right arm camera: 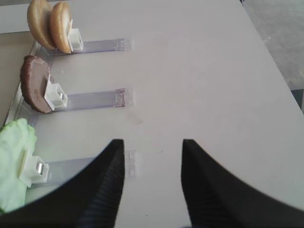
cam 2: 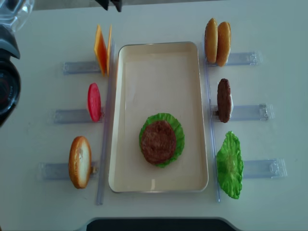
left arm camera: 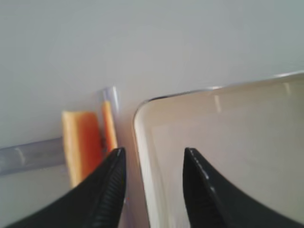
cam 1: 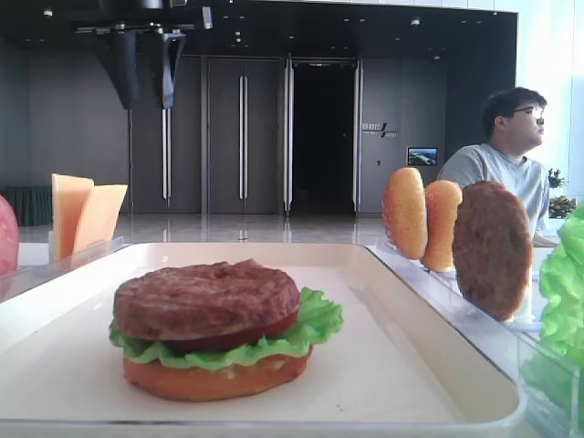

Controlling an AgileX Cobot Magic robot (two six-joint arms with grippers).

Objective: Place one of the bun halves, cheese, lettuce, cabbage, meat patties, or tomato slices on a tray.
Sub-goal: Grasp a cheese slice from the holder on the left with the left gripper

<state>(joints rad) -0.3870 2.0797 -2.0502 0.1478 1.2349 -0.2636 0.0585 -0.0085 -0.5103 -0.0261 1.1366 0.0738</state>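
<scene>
On the cream tray (cam 2: pixel 159 77) sits a stack (cam 2: pixel 160 141): bun half, lettuce, tomato slice and a meat patty (cam 1: pixel 205 297) on top. Two cheese slices (cam 2: pixel 102 50) stand in a rack left of the tray's far corner. My left gripper (left arm camera: pixel 153 151) is open and empty; it hangs high over that corner (cam 1: pixel 146 99), with the cheese (left arm camera: pixel 83 140) just left of its left finger. My right gripper (right arm camera: pixel 153 142) is open and empty over bare table. Left of it are racked bun halves (right arm camera: pixel 47 26), a patty (right arm camera: pixel 34 83) and lettuce (right arm camera: pixel 16 161).
Left of the tray, clear racks hold a tomato slice (cam 2: pixel 94 102) and a bun half (cam 2: pixel 80 161). On the right stand two buns (cam 2: pixel 217 42), a patty (cam 2: pixel 224 100) and a lettuce leaf (cam 2: pixel 230 163). A seated person (cam 1: pixel 506 155) is behind the table.
</scene>
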